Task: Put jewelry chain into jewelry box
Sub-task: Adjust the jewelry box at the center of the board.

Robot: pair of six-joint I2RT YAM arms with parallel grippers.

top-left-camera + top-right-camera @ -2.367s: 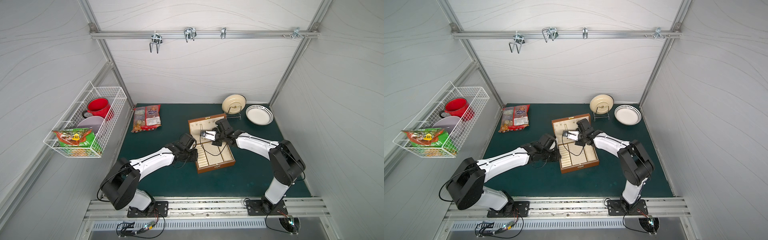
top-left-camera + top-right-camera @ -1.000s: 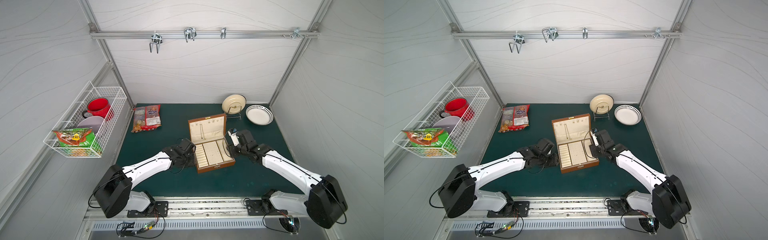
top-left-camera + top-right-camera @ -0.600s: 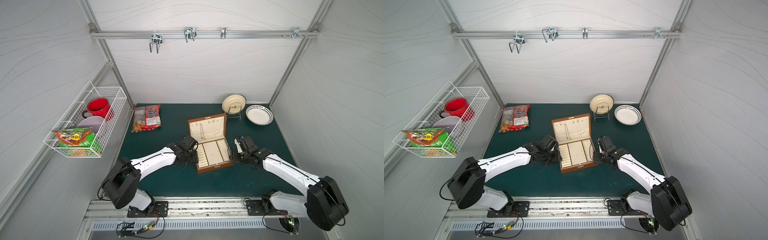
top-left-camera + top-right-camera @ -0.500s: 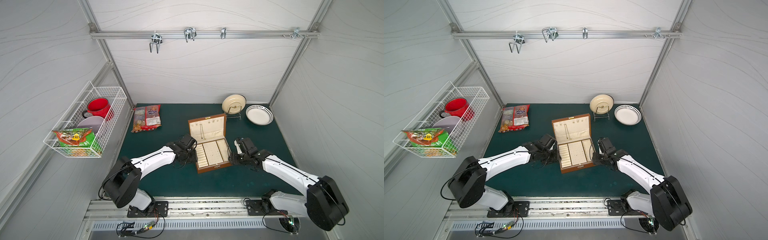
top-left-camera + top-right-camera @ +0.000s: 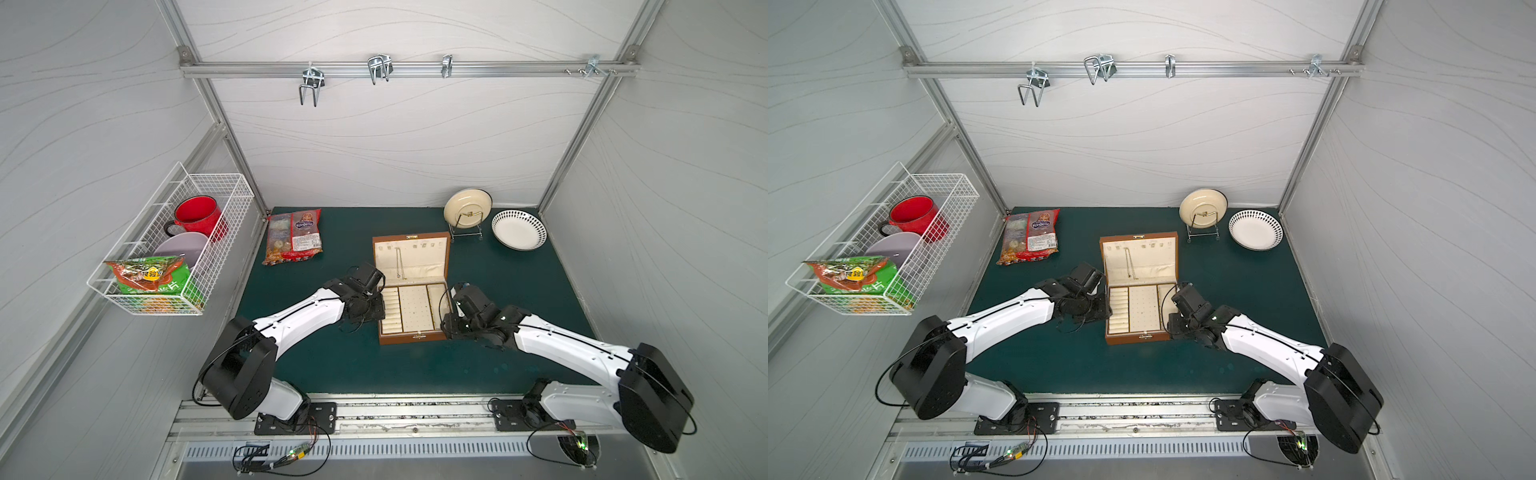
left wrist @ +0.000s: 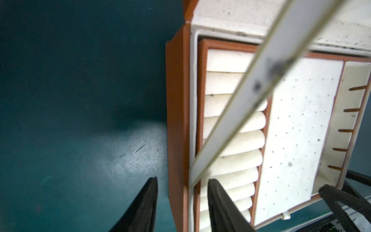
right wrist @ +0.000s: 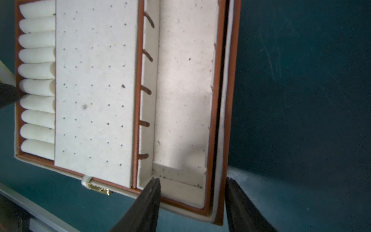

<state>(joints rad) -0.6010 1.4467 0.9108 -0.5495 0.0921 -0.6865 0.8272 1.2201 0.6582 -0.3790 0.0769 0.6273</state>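
Right gripper (image 7: 192, 178) has left the lid (image 5: 424, 262) for the jewelry box (image 5: 411, 338) right wall, left gripper (image 6: 181, 178) at the left wall, both spread astride (neither clamped); jewelry chain (image 5: 399, 262) hangs inside the lid, so placement looks done.

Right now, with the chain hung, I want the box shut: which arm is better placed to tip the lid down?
Left, probably: the left claw straddles the jewelry box wall nearer the lid; the right claw sits by the front corner.
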